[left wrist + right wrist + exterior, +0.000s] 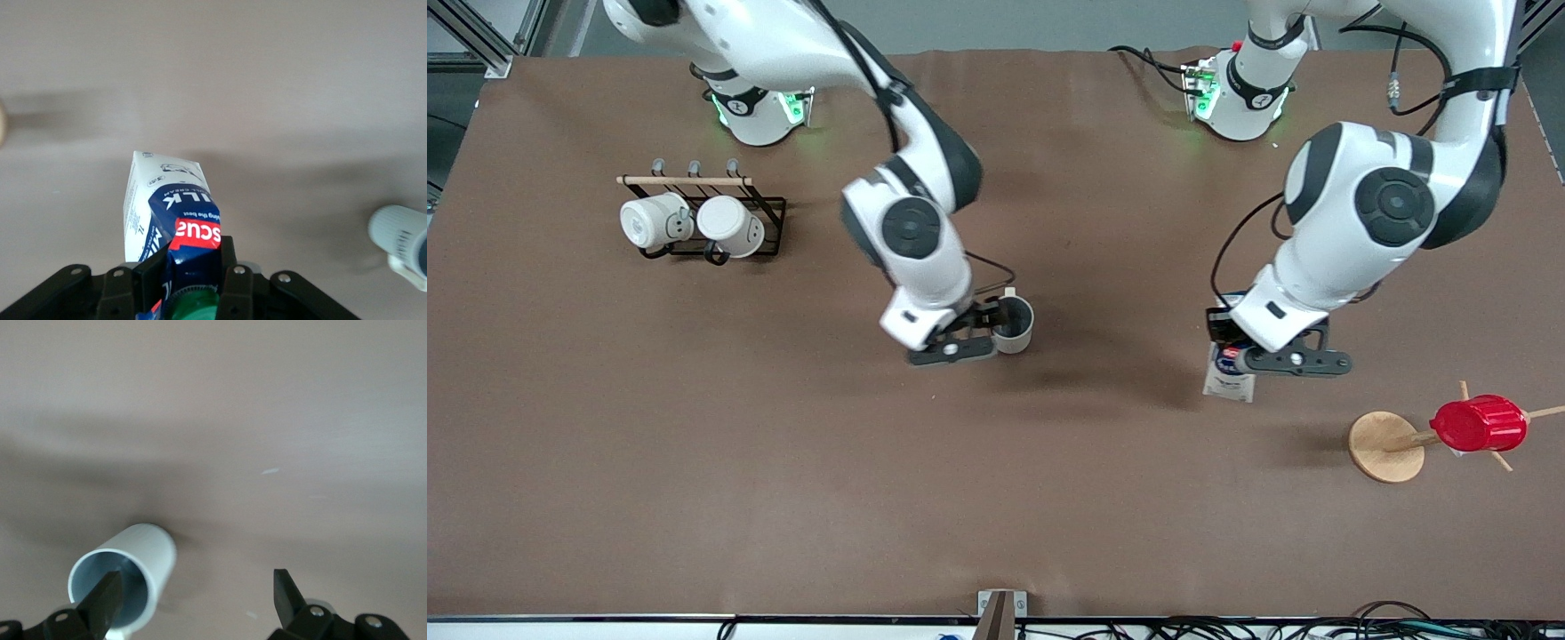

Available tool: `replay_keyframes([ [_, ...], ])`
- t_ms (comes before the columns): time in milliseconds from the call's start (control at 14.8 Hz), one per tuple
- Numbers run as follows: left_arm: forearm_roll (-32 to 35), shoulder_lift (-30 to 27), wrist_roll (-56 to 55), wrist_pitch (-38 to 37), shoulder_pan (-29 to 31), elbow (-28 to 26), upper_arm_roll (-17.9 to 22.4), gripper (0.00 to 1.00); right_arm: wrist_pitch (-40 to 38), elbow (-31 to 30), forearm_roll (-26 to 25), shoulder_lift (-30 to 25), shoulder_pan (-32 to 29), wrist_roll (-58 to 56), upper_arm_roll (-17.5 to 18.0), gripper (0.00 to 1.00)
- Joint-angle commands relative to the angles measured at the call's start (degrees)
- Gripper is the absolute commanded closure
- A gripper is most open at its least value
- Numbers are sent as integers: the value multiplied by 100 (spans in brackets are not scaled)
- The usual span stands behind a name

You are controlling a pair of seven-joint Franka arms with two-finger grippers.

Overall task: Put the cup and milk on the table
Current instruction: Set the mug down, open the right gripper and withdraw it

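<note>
Black fingers of the right gripper (983, 327) stand spread wide at the middle of the table, one finger (107, 600) above the cup (1014, 324), the other well clear of its wall, so nothing is pinched. That cup, a small off-white mug with a grey inside and a loop handle, stands upright on the table (783, 462), a large rectangular top of plain matte brown.

Toward the left arm's end of the table, the left gripper (1232, 356) is pressed together on the milk (1227, 378), a small blue-and-white carton with a round green cap and a red label. The fingers (230, 267) clamp its top by the cap (197, 303), and the carton hangs below them over the brown surface; whether its base touches, I cannot tell. The left wrist view shows the carton (167, 207) slightly tilted, with the cup (400, 240) well apart from it.

Nearer the front camera than the carton, a red ribbed cup (1478, 423) sits on a peg of a light wooden stand with a round base (1385, 447). Toward the right arm's end, a black wire rack (769, 227) with a wooden rail holds two white mugs (694, 222) lying on their sides.
</note>
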Motion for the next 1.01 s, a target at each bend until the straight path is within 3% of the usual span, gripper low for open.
replay_keyframes([
  [0, -270, 440, -82, -129, -292, 531, -47, 88, -899, -320, -85, -1128, -1104, 7, 153, 0],
  [202, -656, 660, -502, -182, -539, 725, -47, 89, -1428, -312, -225, -1779, -2256, -315, 197, 0],
  [539, -1227, 977, -935, -243, -882, 822, -65, 92, -1866, -303, -261, -2457, -3681, -1503, 206, 0],
  [808, -1571, 1434, -1101, -243, -1128, 1164, -91, 92, -2631, -277, -410, -2914, -4113, -2346, 162, 0],
  [943, -1589, 1505, -1102, -243, -1172, 1165, -100, 91, -2991, 20, -410, -2924, -4307, -2454, 223, 0],
])
